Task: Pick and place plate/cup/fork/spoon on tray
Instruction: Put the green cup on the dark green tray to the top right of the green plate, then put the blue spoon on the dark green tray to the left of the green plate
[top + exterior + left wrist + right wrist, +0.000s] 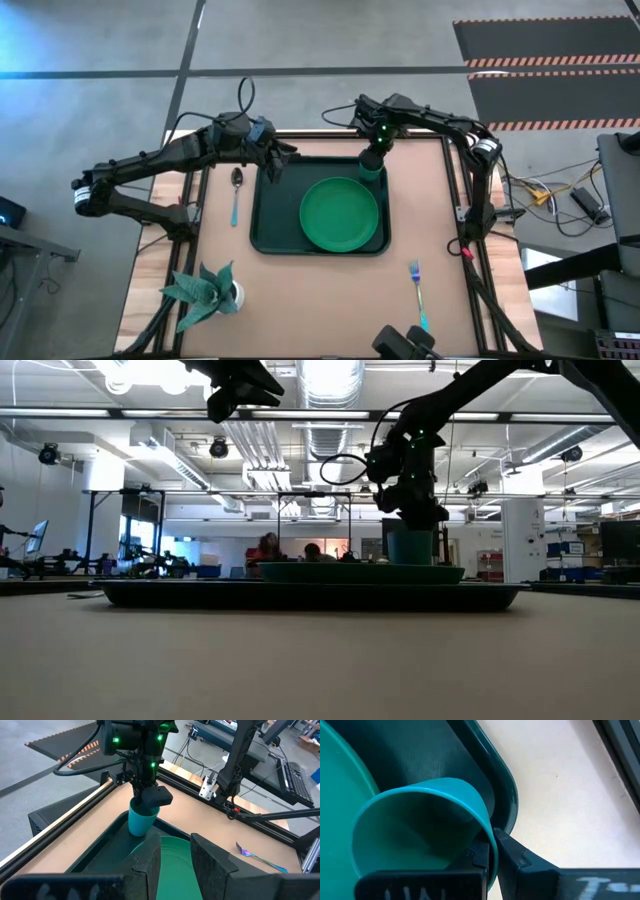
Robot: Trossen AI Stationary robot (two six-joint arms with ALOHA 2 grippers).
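The dark green tray lies mid-table with the bright green plate flat on it. The green cup stands upright in the tray's far right corner, and my right gripper is shut on it from above. My left gripper hovers open and empty over the tray's far left corner, its fingers apart. The spoon lies on the table left of the tray. The fork lies on the table near the right front. My right gripper holds the cup by its rim, one finger inside the cup and one finger outside, pointing down from above. The cup is upright with its base at the tray floor; whether it rests there or hangs just above, I cannot tell.
A white pot with a leafy plant stands at the table's near left. The tray floor left of the plate is bare. People show in the room beyond the far edge.
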